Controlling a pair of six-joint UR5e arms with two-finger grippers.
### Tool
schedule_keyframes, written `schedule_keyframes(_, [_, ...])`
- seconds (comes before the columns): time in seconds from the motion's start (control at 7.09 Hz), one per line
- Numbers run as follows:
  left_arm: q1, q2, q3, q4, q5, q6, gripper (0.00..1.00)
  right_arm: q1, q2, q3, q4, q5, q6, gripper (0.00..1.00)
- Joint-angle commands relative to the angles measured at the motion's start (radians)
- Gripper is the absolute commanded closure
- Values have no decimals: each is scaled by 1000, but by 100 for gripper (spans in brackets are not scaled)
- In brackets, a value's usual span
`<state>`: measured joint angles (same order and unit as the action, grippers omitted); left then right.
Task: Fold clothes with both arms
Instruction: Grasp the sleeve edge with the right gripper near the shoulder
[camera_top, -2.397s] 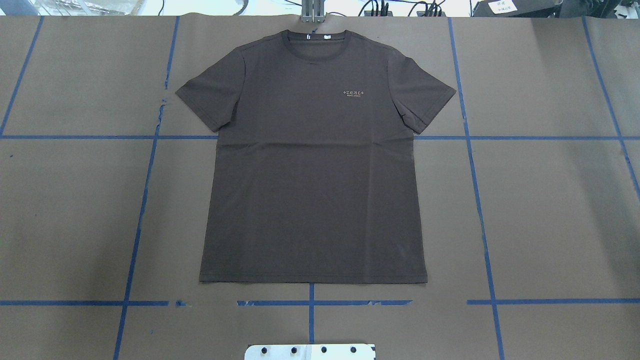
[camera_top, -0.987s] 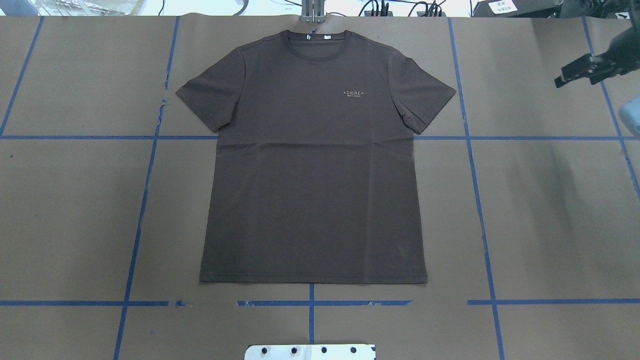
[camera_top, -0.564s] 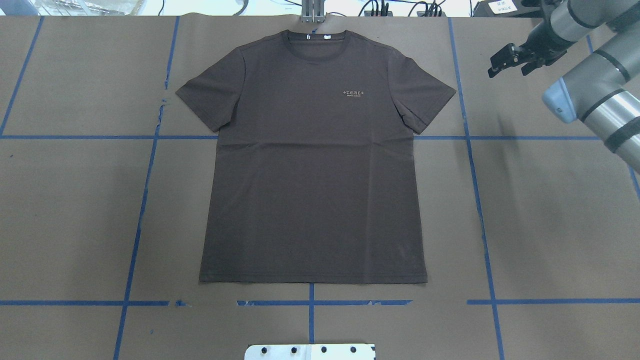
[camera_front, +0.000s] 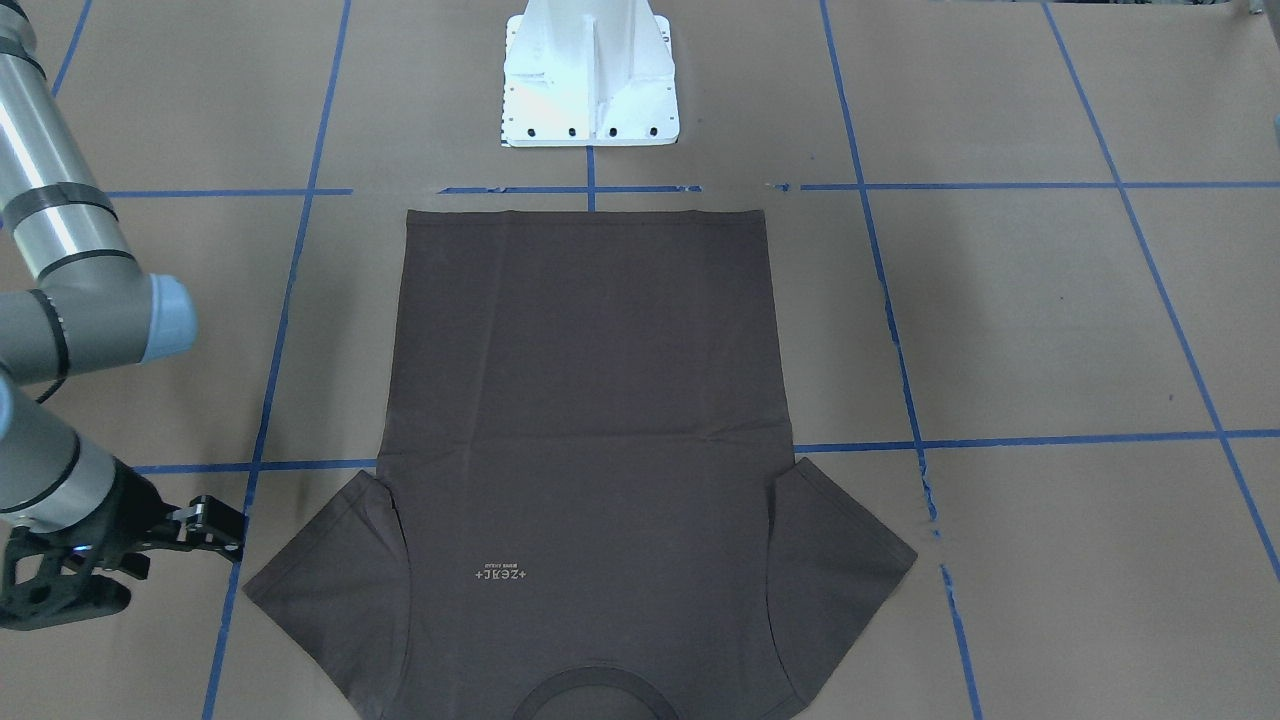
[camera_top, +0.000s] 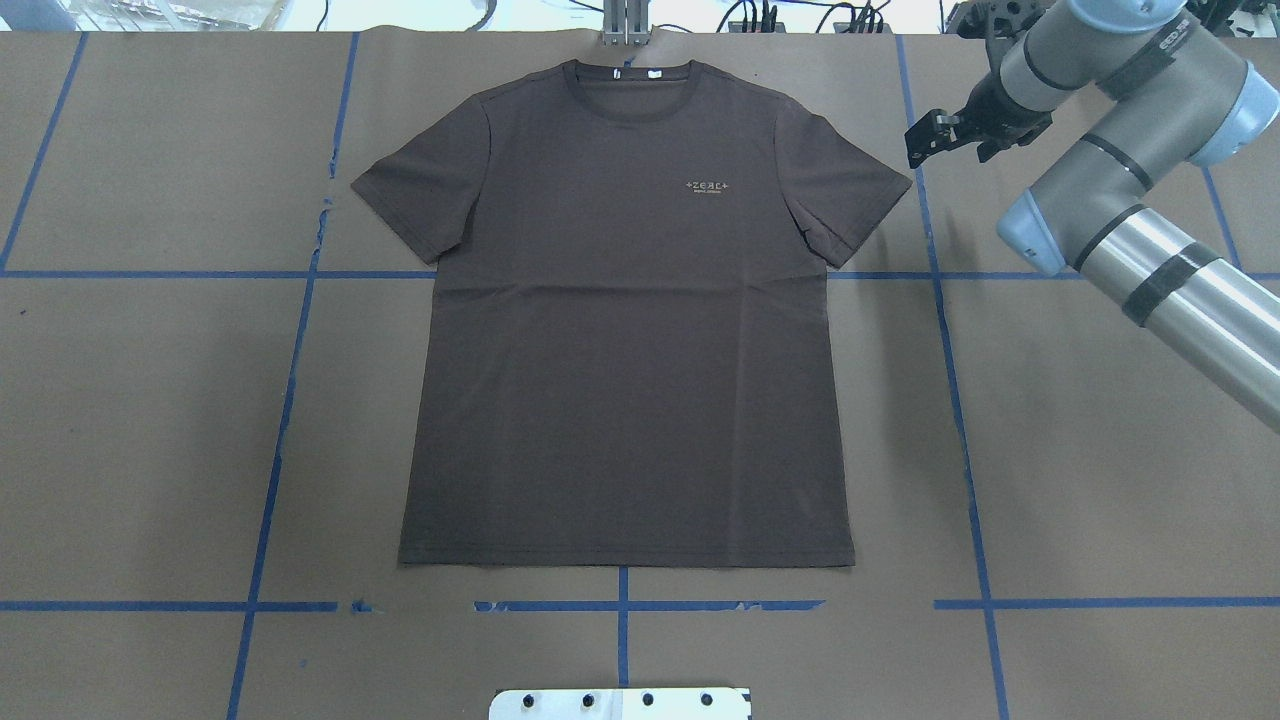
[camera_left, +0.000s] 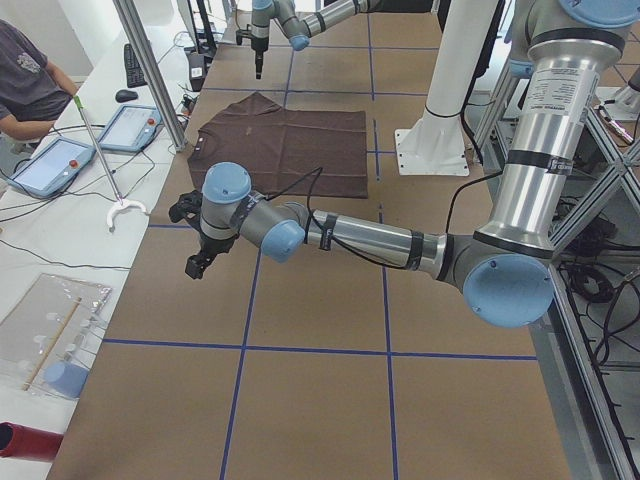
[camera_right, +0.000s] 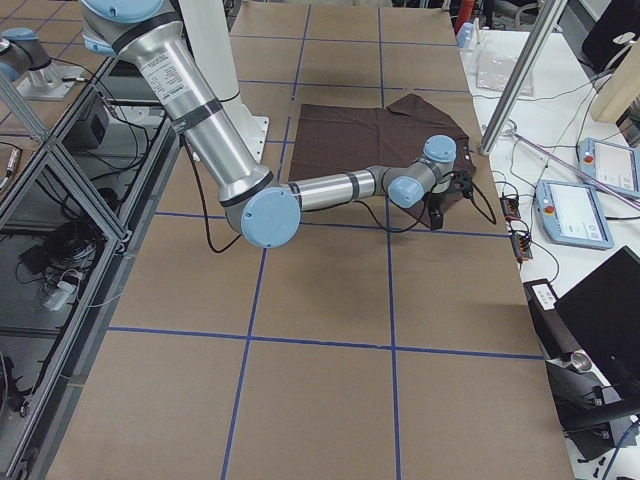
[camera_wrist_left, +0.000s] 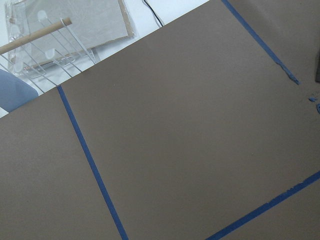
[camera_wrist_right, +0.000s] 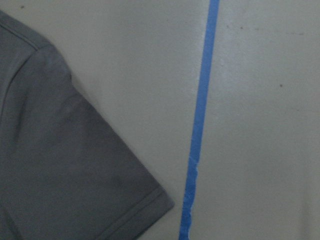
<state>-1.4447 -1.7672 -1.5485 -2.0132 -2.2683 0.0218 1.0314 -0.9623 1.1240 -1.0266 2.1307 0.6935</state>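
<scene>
The dark brown T-shirt (camera_top: 630, 350) lies flat and face up on the brown paper, collar at the far edge, sleeves spread (camera_front: 590, 400). My right gripper (camera_top: 950, 145) hovers open just outside the shirt's right sleeve, holding nothing (camera_front: 185, 545). In the right wrist view that sleeve's hem (camera_wrist_right: 60, 165) lies beside a blue tape line; no fingers show. The left arm appears only in the exterior left view, its gripper (camera_left: 193, 268) high over bare paper to the shirt's left. I cannot tell whether it is open or shut.
The white pedestal base (camera_front: 590, 80) stands at the near edge behind the shirt's hem. Blue tape lines (camera_top: 950, 400) grid the paper. A seated person (camera_left: 25, 80), tablets and a clear plastic rack (camera_wrist_left: 50, 45) sit along the far side.
My right arm has come in from the right edge, and its gripper has travelled left to just beside the shirt's right sleeve. The shirt has not moved.
</scene>
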Motion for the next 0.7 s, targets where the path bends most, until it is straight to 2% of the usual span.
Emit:
schedule_keyframes(0.0, [1, 5, 4, -24, 3, -8, 0, -30, 95, -148, 80, -21, 14, 0])
schedule_keyframes(0.14, [1, 5, 7, -24, 3, -6, 0, -31, 117, -194, 80, -26, 14, 0])
schedule_keyframes(0.56, [1, 3, 10, -24, -4, -10, 0, -51, 117, -234, 82, -48, 14, 0])
